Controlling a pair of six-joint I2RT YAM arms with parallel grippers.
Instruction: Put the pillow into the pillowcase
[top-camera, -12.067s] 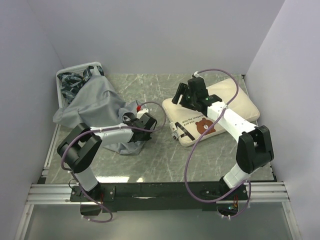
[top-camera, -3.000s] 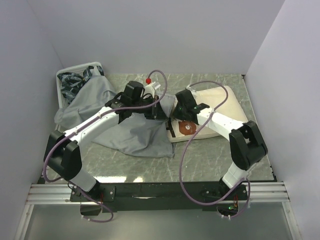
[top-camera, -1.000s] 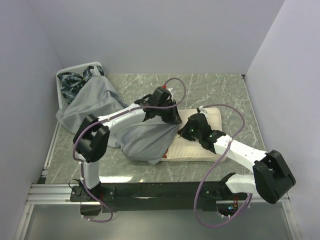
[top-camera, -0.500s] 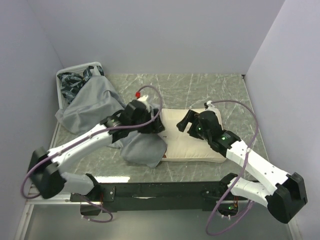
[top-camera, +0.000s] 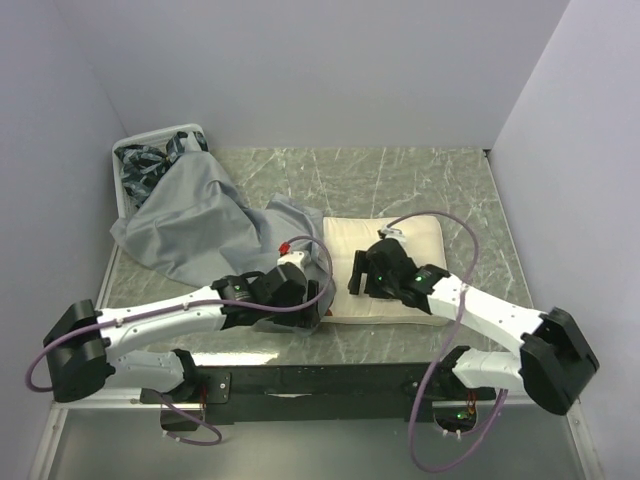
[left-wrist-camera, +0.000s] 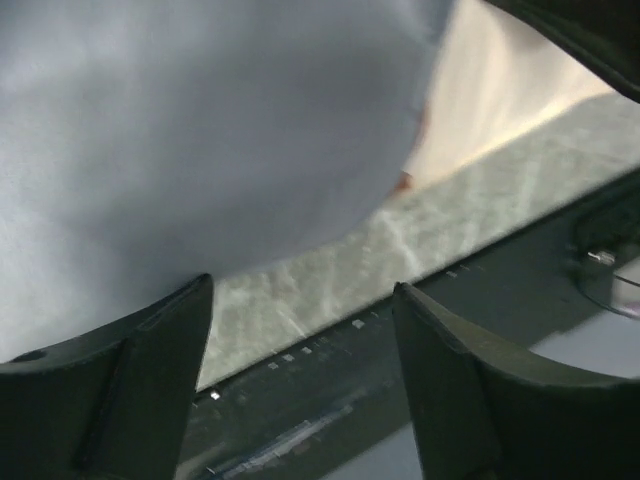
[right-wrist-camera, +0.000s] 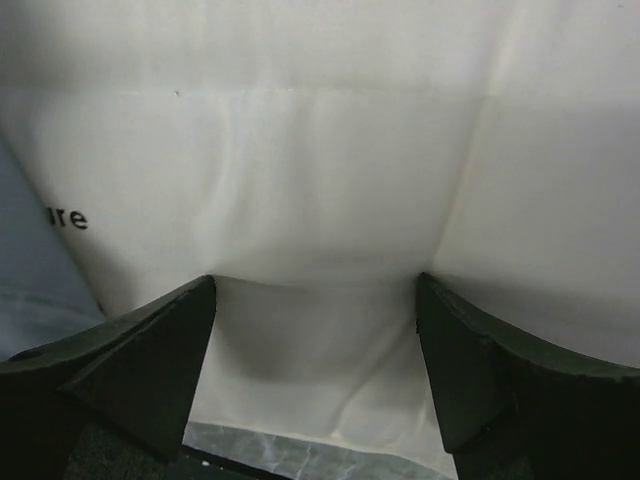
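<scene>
There is one basket (top-camera: 158, 133), one pillowcase (top-camera: 195, 225), one pillow (top-camera: 412, 240), and two arms with one end effector each. At the far left corner the white basket holds dark patterned cloths (top-camera: 140, 165), and the grey pillowcase spills from its side across the bench (top-camera: 400, 175) toward the middle, limp and creased. The left end effector (left-wrist-camera: 300, 300) sits low at the pillowcase's near edge, its fingers spread wide with nothing between them; its wrist view shows grey cloth above and bare bench in the gap. The pillowcase's right end covers about the left third of the pillow. The pillow lies flat, right of centre, about two thirds of it outside the case. The right end effector (right-wrist-camera: 315, 285) hovers over the pillow's near left part, fingers apart and gripping nothing. The right arm covers part of the pillow from above, and of its print only the letters "ure" show, beside the grey cloth in the right wrist view. The bench is grey-green marbled stone with a dark rail (top-camera: 330, 378) along the near edge. Plain pale walls (top-camera: 300, 70) close three sides.
</scene>
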